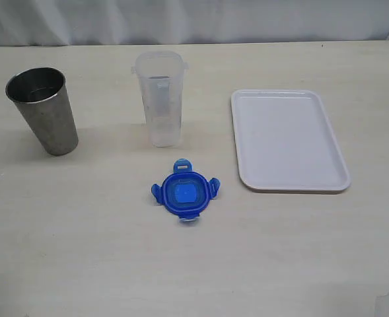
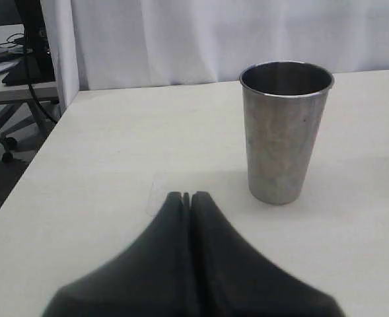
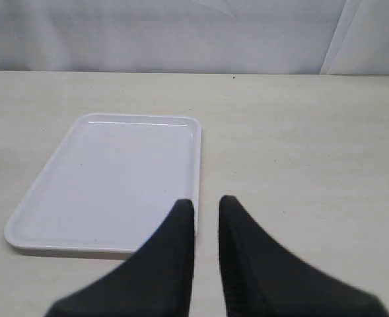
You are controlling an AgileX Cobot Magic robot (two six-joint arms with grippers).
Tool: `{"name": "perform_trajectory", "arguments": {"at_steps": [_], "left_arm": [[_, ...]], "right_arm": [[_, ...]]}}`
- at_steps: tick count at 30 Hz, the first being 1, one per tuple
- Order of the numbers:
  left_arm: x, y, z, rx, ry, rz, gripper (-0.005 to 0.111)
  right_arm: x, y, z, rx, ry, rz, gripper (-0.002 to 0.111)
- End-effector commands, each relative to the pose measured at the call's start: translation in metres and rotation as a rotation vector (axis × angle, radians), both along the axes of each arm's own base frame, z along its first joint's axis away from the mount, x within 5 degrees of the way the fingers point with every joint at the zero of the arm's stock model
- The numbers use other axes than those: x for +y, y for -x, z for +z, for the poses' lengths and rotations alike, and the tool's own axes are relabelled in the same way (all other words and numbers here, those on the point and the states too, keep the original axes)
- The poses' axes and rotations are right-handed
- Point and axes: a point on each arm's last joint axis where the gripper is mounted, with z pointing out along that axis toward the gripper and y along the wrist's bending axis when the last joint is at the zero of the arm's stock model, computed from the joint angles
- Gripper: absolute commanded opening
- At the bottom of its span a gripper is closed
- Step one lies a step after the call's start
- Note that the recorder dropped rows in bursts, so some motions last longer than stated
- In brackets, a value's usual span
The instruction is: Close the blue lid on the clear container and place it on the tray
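Right jaws, slightly parted, near the tray point(image 3: 108, 178)

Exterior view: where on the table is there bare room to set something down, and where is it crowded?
Bare: the wide strip of table on the camera's side of the blue lid, the gap between the steel cup and the clear container, and the whole tray. Tightest: between lid, container and tray.

No text, brand, number or sign can be read anywhere. Faint grey markings are seen on the wall of the clear container point(image 1: 160, 92), but they are too blurred to be made out
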Motion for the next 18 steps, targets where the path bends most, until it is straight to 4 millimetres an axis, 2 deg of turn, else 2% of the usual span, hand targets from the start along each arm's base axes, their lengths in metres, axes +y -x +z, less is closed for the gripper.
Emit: {"name": "perform_trajectory", "arguments": {"at_steps": [1, 8, 18], "left_arm": [[-0.001, 0.000, 0.000, -0.013, 0.002, -0.009, 0.000], [-0.001, -0.001, 0.004, -0.054, -0.005, -0.011, 0.000], [-0.002, -0.001, 0.040, -0.453, -0.020, -0.029, 0.000]], "right_arm": [[0.000, 0.000, 0.000, -0.001, -0.010, 0.000, 0.014], [0.000, 0.000, 0.000, -0.001, -0.010, 0.000, 0.014], [0.000, 0.000, 0.000, -0.001, -0.010, 0.000, 0.014]]}}
